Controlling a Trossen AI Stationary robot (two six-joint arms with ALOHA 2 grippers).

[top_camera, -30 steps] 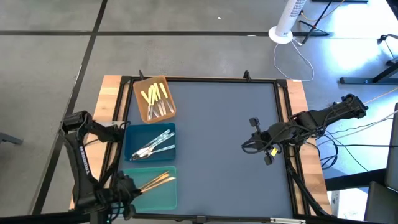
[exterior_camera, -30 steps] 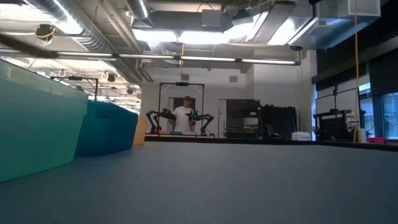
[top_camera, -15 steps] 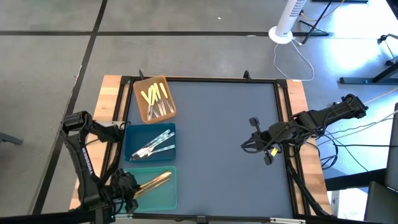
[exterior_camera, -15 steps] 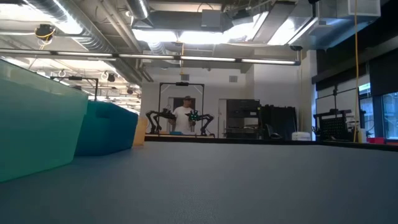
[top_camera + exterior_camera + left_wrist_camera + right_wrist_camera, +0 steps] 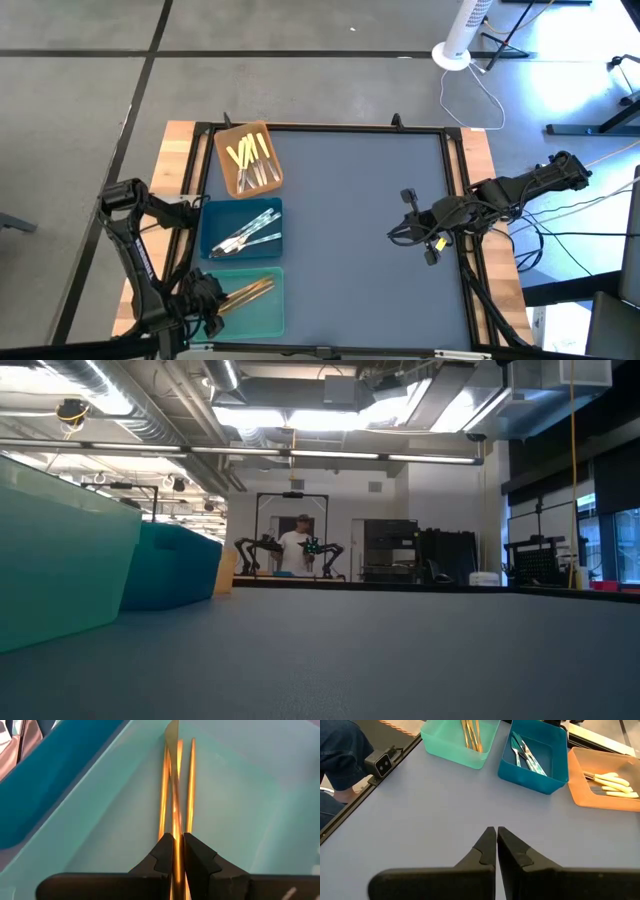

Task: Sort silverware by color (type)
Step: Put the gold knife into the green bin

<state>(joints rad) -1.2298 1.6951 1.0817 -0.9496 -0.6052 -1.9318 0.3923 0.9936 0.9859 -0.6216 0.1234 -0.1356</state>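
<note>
The left gripper [image 5: 175,852] is seen pinched on an orange-gold utensil [image 5: 173,795] inside the teal tray [image 5: 262,318]. Well away from that tray, the right gripper [image 5: 496,837] is held pressed together above the bare counter [image 5: 350,240].

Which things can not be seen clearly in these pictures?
- Silverware count per tray: utensils overlap and are too small in the high view.
- Tray contents in the low view: hidden by the teal tray wall.
- Gold utensil held by the left gripper: its lower end is hidden between the fingers.
- Person in the right wrist view: cut off by the edge.
</note>
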